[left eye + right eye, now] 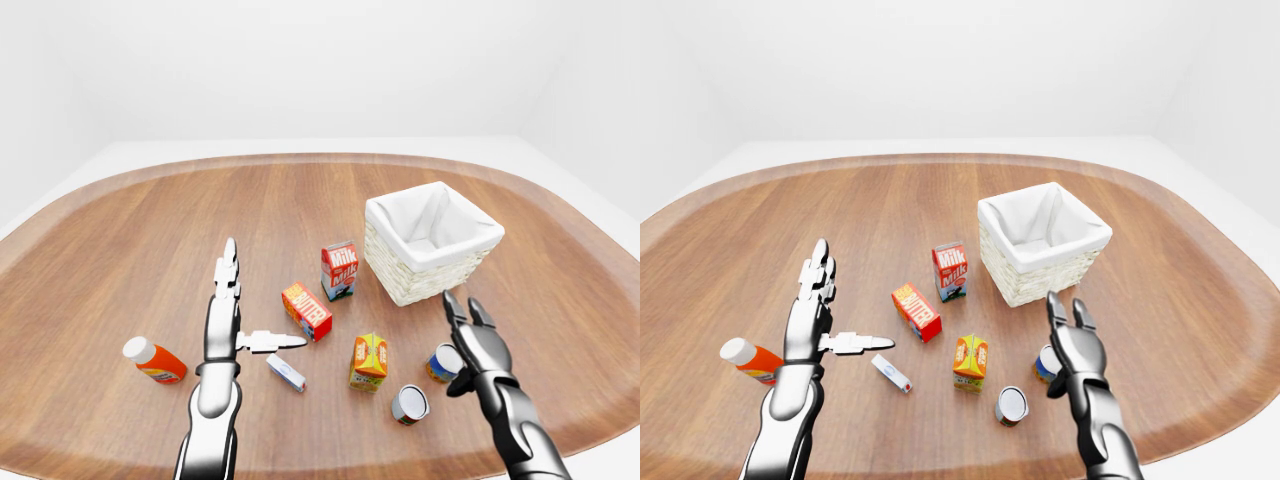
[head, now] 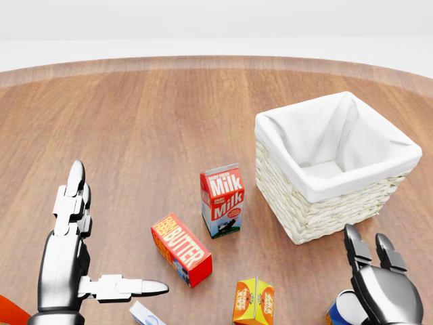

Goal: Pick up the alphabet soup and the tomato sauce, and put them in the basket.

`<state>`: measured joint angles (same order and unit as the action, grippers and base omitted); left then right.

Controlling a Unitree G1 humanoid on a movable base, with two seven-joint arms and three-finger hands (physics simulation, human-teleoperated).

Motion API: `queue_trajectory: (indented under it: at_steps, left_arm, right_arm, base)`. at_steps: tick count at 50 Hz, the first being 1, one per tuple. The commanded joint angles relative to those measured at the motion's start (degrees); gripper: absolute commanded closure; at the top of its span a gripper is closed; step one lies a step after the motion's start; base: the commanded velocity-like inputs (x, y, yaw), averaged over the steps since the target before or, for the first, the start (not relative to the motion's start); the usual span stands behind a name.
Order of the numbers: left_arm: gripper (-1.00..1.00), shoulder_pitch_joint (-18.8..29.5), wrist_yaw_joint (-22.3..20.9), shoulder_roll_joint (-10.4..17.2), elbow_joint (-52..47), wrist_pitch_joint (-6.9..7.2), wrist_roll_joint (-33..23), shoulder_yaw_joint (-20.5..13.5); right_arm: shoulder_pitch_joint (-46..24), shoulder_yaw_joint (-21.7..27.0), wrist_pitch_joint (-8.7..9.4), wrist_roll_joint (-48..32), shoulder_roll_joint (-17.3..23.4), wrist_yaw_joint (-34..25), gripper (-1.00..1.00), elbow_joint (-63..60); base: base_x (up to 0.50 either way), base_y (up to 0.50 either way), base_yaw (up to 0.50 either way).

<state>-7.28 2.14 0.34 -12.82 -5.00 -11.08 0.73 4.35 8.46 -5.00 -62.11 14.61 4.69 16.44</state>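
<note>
Right hand (image 1: 474,340): fingers spread, just beside blue-labelled can (image 1: 441,362), not gripping.
Left hand (image 1: 226,320): flat, fingers apart, empty.
Second can (image 1: 409,404): upright on tabletop (image 1: 120,250), bottom centre.
Basket (image 1: 430,242): upper right.

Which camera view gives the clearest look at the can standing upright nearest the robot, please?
The left-eye view: the upright can shows whole, its silver end toward the camera, unobstructed beside the right hand. The right-eye view shows it too, about the same size. The head view misses it entirely, cut off below its bottom edge.
</note>
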Motion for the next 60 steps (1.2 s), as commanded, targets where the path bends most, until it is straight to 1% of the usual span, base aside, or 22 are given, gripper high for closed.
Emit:
queue_trajectory:
  at_steps: [1,22,60]
  left_arm:
    - [-1.0,0.1,-0.1,0.1,0.1,0.0,0.1,0.0]
    - [-1.0,0.1,-0.2,0.1,-0.2,0.0,0.2,0.0]
    - [-1.0,0.1,-0.1,0.1,-0.2,0.0,0.1,0.0]
  right_arm:
    - [-1.6,-0.9,0.0,0.2,0.7,1.6,-1.0,3.8]
    - [-4.8,-3.0,0.0,0.3,2.0,5.6,-1.0,11.9]
    - [-6.9,-5.2,0.0,0.3,2.5,9.2,-1.0,18.6]
  base:
    - [0.0,0.0,0.0]
    - [0.0,0.0,0.0]
    - [0.0,0.0,0.0]
